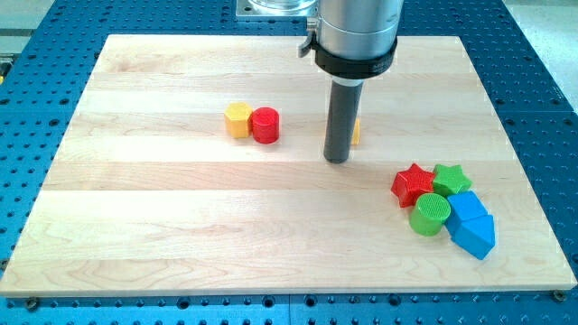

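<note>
My tip (337, 160) rests on the wooden board (181, 226) just below and in front of a yellow block (355, 133), which the rod hides almost wholly; only a sliver shows at the rod's right side. To the view's left sit a red cylinder (265, 125) and a yellow hexagonal block (238, 119), touching each other. At the view's lower right lies a cluster: a red star (413, 183), a green star (451, 177), a green cylinder (430, 214) and two blue blocks (470, 223).
The board lies on a blue perforated table (542, 99). The rod's wide metal collar (354, 32) hangs over the board's top middle.
</note>
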Motion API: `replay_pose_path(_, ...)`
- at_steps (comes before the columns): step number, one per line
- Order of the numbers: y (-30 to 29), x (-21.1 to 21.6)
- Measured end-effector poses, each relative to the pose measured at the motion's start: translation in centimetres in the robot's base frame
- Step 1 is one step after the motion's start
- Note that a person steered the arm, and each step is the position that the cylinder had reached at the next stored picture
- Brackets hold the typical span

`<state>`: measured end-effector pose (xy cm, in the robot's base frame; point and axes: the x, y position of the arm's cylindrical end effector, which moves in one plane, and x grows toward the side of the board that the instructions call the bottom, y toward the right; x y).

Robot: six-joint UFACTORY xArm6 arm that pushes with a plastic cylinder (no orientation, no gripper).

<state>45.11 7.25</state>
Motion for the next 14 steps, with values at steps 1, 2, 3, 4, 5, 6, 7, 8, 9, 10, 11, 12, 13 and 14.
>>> replay_pose_path(1,4.7,-0.3)
replay_pose_path(2,4.1,-3.6)
replay_pose_path(3,1.2,-3.7)
replay_pose_path(4,1.2,-3.2)
replay_pose_path(5,2.5,-3.2)
replay_pose_path(6,2.5,-3.2)
replay_pose_path(7,3.9,-1.7)
replay_pose_path(8,14.1,-2.3)
replay_pose_path(9,23.5,-0.5)
replay_pose_path(10,23.5,5.7)
replay_pose_path(11,17.9,6.1)
replay_pose_path(12,12.7,6.2)
replay_pose_path(13,7.1,2.2)
replay_pose_path(14,6.7,1.9)
